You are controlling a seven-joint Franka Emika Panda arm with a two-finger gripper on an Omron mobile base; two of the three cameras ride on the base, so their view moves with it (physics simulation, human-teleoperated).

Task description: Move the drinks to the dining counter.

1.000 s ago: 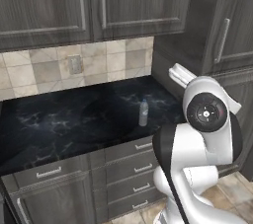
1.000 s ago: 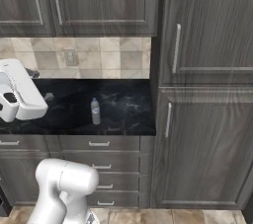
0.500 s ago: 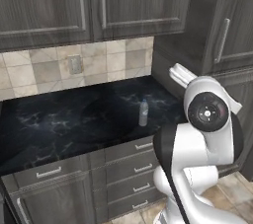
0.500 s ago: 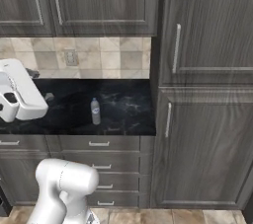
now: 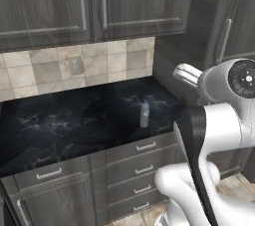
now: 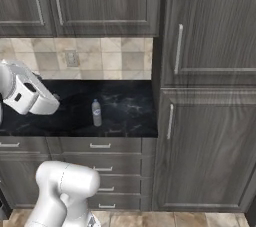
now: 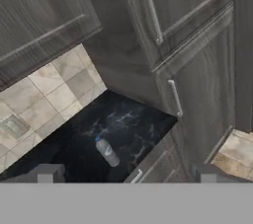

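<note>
Hand view: bottle (image 7: 107,152) label is unreadable.

The bottle (image 5: 144,114) is stood upright on the table (image 5: 60,125), toward its 3 o'clock end. The tiled backsplash (image 5: 74,68) is found behind it at 12 o'clock, drawers (image 5: 142,168) below, the tall cabinet (image 6: 205,121) at 3 o'clock.
</note>
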